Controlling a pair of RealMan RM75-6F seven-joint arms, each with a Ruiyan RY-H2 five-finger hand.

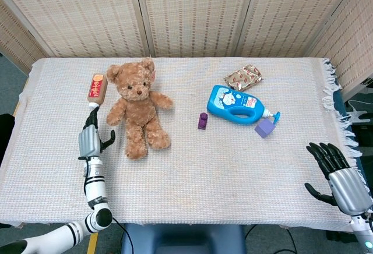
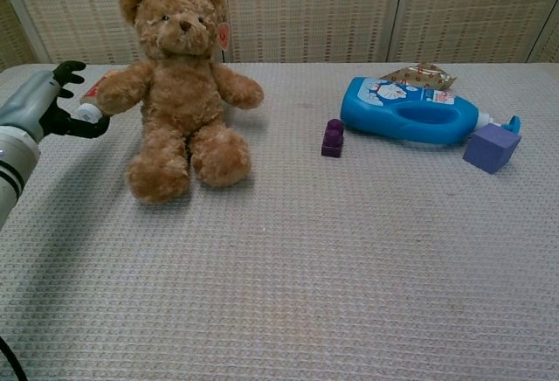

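A brown teddy bear (image 1: pixel 139 108) (image 2: pixel 181 84) sits at the table's left middle. Left of it lies a small red-labelled bottle (image 1: pixel 96 90) with a white cap (image 2: pixel 87 112). My left hand (image 1: pixel 91 138) (image 2: pixel 45 101) hovers just near the bottle's cap and beside the bear's arm, fingers spread and holding nothing. My right hand (image 1: pixel 338 175) stays at the table's near right corner, fingers apart and empty; the chest view does not show it.
A blue detergent bottle (image 1: pixel 236 104) (image 2: pixel 409 117) lies right of centre, with a snack packet (image 1: pixel 243 77) behind it, a purple cube (image 1: pixel 264 128) (image 2: pixel 492 147) at its nozzle and a small purple toy (image 1: pixel 202 120) (image 2: pixel 333 137) to its left. The cloth's fringe (image 1: pixel 341 120) marks the right edge.
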